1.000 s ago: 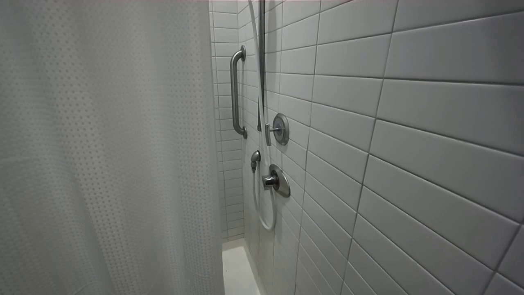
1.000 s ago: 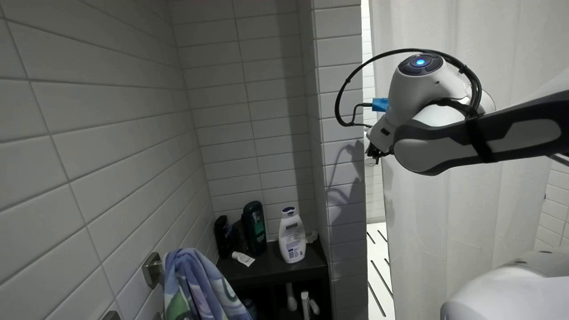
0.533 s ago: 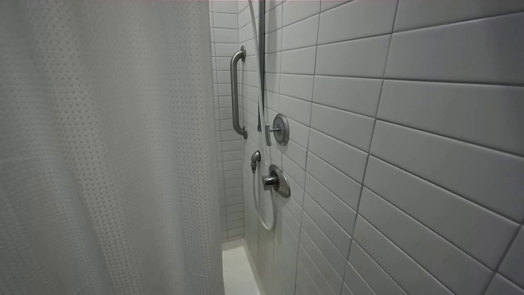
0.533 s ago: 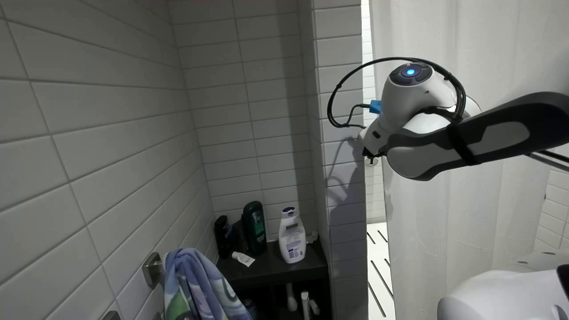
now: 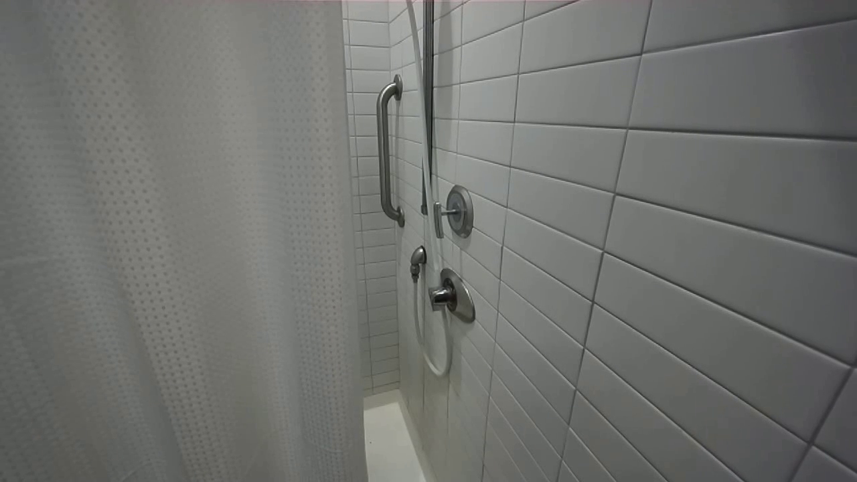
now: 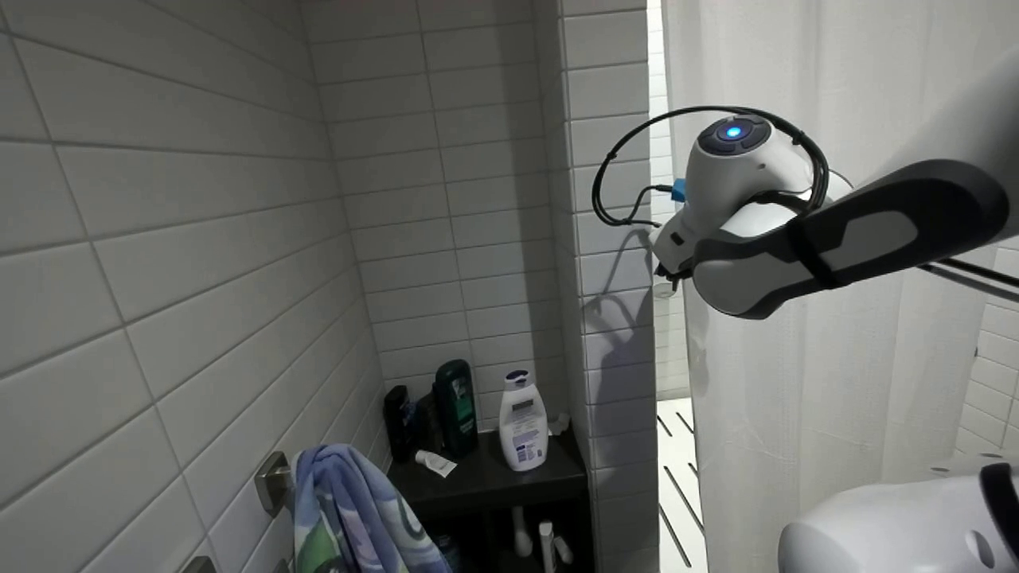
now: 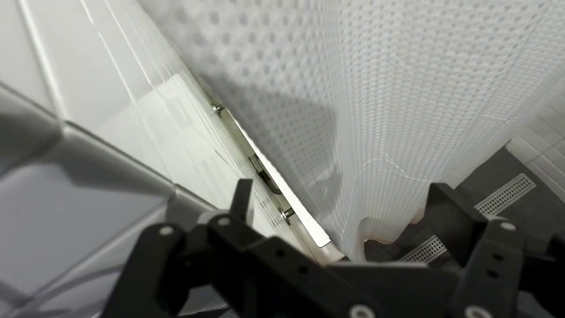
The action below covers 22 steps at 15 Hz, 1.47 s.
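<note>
Tool point(image 7: 342, 190) wide; curtain point(image 7: 397, 110) at its 1 o'clock in wrist view, top cut off, contact unclear. In an exterior view, arm point(image 6: 740, 274) mostly hides tool.

In an exterior view, a number of toiletries are carried by a dark shelf point(image 6: 497, 487). At its left end in that view, a black bottle point(image 6: 400, 422) and a green bottle point(image 6: 455, 407) are stood upright, with a partly hidden dark item point(image 6: 428, 422) set between them. A white tube point(image 6: 435, 463) is laid flat in front. Farther right, a white bottle point(image 6: 524, 430) is placed upright, with a small white item point(image 6: 559, 424) just behind it. Beneath, white items point(image 6: 547, 545) are dimly seen. In the wrist view, two perforated metal strips point(image 7: 505, 193) are set in the dark floor point(image 7: 543, 210).
</note>
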Each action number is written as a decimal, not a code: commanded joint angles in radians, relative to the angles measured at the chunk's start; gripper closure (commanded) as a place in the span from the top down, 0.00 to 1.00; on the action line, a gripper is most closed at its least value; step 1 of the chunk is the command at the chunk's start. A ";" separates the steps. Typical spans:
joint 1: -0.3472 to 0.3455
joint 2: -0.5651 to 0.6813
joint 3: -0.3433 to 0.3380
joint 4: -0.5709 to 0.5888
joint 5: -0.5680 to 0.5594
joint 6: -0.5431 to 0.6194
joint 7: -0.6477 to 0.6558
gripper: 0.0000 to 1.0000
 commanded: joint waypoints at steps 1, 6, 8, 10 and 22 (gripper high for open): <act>-0.028 0.062 0.033 0.039 -0.010 0.032 0.044 1.00; -0.042 0.110 0.043 0.064 -0.013 0.042 0.069 1.00; -0.046 0.130 0.044 0.078 -0.012 0.043 0.077 1.00; -0.052 0.150 0.046 0.092 -0.014 0.044 0.089 1.00; -0.076 0.236 0.044 0.159 -0.017 0.044 0.123 1.00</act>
